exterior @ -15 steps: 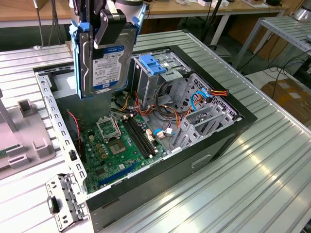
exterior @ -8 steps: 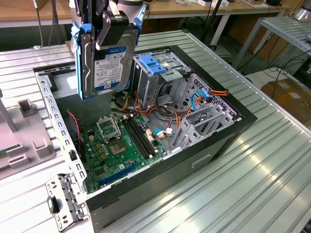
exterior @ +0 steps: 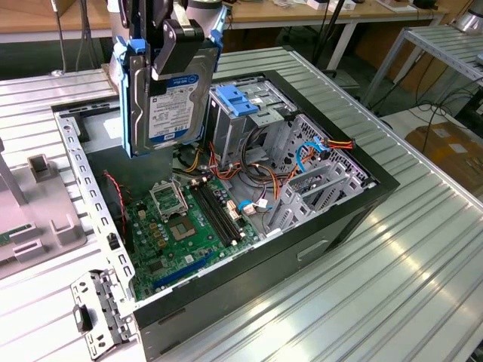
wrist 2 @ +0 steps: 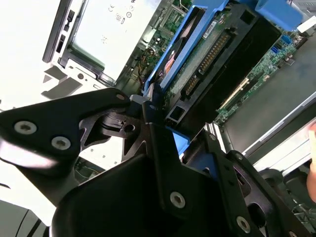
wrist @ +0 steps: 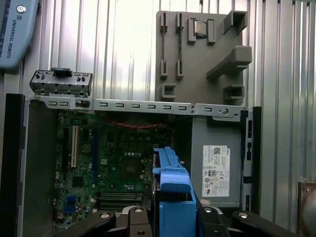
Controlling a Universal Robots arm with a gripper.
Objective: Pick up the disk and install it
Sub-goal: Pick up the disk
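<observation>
Grey holder: one, on the surface, at 9 o'clock from the open case in the exterior view.
Pincer: one, closed tight on the top edge of the disk.
Disk: one, hangs at 6 o'clock from the pincer, in the air over the case; its long side runs 12 to 6.
Drive cage: one, with one blue bracket on top, just at 3 o'clock of the disk.

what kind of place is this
Probably a robotics lab or workshop: an open computer case sits on a ribbed metal table, the pincer holds the disk above it, and workbenches stand behind.
</observation>
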